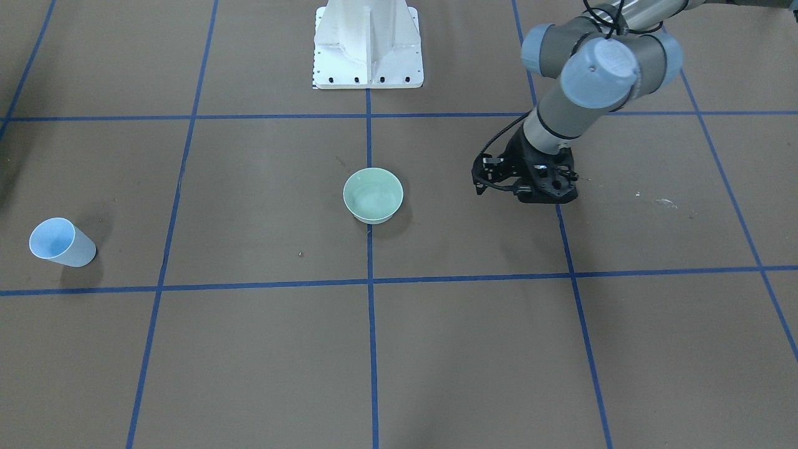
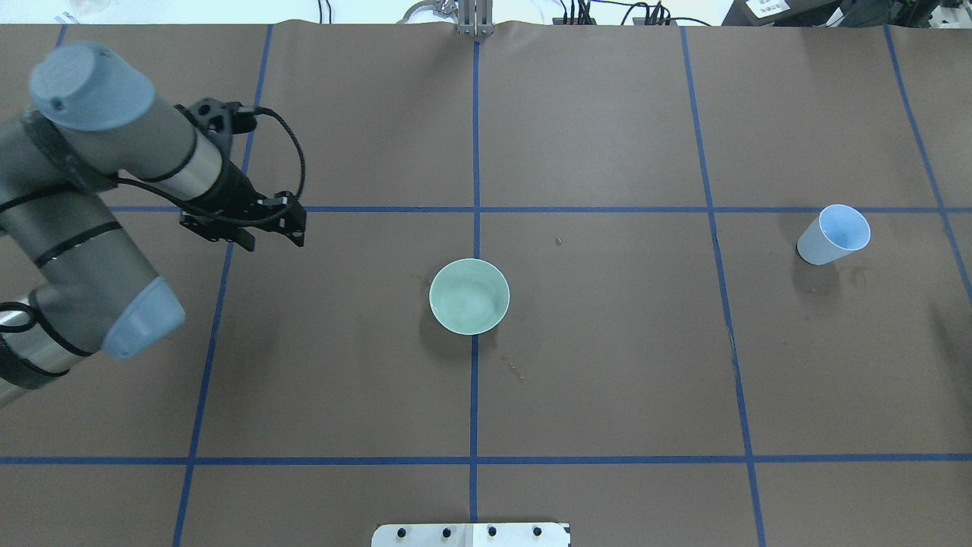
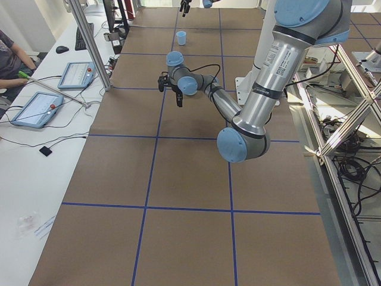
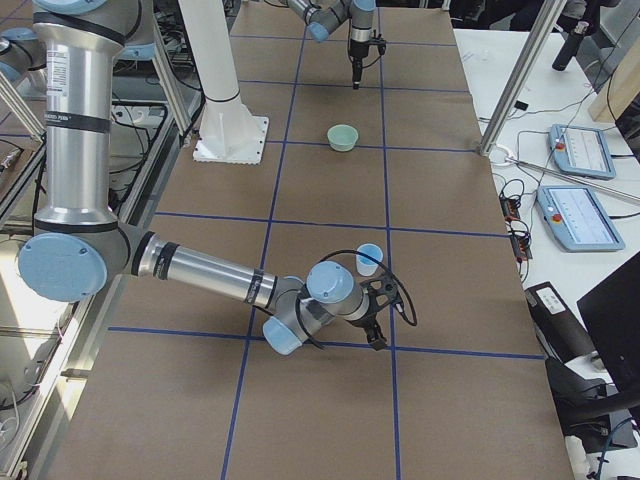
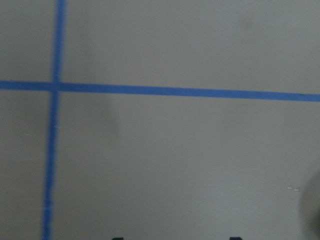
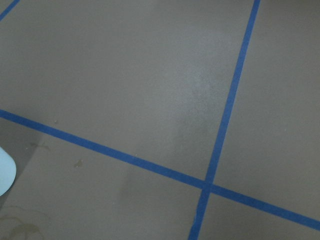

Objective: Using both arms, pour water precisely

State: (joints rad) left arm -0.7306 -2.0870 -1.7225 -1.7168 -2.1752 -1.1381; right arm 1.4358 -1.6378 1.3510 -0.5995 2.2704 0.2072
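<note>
At table centre, on a blue tape line (image 2: 474, 152): pale green bowl (image 2: 469, 296), upright, whether empty or holding a shallow film of water impossible to tell. Toward the robot's right: pale blue cup (image 2: 833, 234), standing well apart from the bowl, with the right gripper (image 4: 380, 325) near it, its fingers open. Toward the robot's left: left gripper (image 2: 269, 232), pointing down over the bare table (image 2: 607, 380), fingers spread, holding nothing, well apart from the bowl.

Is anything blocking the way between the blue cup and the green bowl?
Nothing visible does: between the blue cup and the green bowl lie only flat table, blue tape lines and a tiny speck.
</note>
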